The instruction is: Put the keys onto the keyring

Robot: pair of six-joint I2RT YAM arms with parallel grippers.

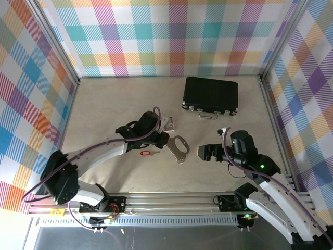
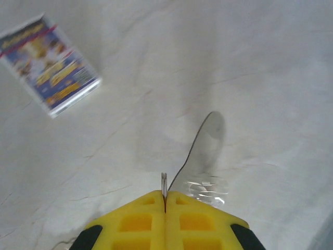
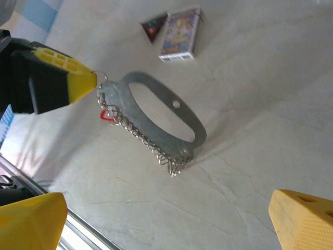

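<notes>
Top view: I read the left end effector (image 1: 166, 139) clamped on the silver-grey oval metal keyring (image 1: 180, 158). The small red-tagged key (image 1: 145, 153) lies on the tabletop (image 1: 104, 114) nearby.

Left wrist: its yellow pads (image 2: 140, 221) press together on the keyring (image 2: 164, 179).

Right wrist: the right end effector (image 3: 166, 221) stands wide apart, touching nothing.

We look into a robot test booth, the kind found in a lab: a pale tabletop (image 1: 114, 104) is boxed in on three sides by bright plaid panels (image 1: 171, 36) set in bare metal posts (image 1: 274, 122). Along its near edge we see an aluminium rail (image 1: 171, 200) with the left arm (image 1: 99, 153) and the right arm (image 1: 276, 203) bolted on. A black case (image 1: 210, 95) sits near the far right corner.
</notes>
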